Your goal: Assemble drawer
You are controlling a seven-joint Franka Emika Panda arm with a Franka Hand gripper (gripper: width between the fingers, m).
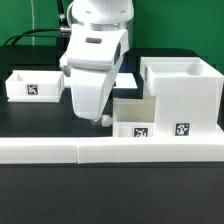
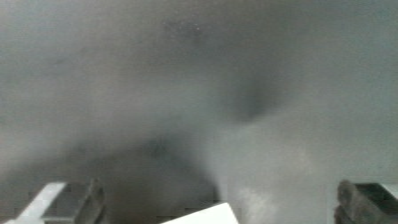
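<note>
Place: robotics lab bench.
Machine: white jointed robot arm (image 1: 95, 60), frame centre.
Markers: black-and-white square printed tags (image 1: 31, 89) on white plastic boxy housing (image 1: 185, 85), right, and white plastic open-top tray (image 1: 12, 85), left.
Surface: matte black table (image 1: 40, 120).

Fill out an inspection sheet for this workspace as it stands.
Surface: black table, matte and dark.
Job's things: housing stands at the exterior view's right. The near tray is at its lower left, touching or partly inserted, cannot tell which. The far tray lies apart at the exterior view's left.
Clutter: long low white bar across the front.
Grippers: gripper points down, close beside the near tray. The wrist view shows its fingers wide apart, open.
Cables: several dark cables behind the arm.
Surroundings: green backdrop, nothing seen.
</note>
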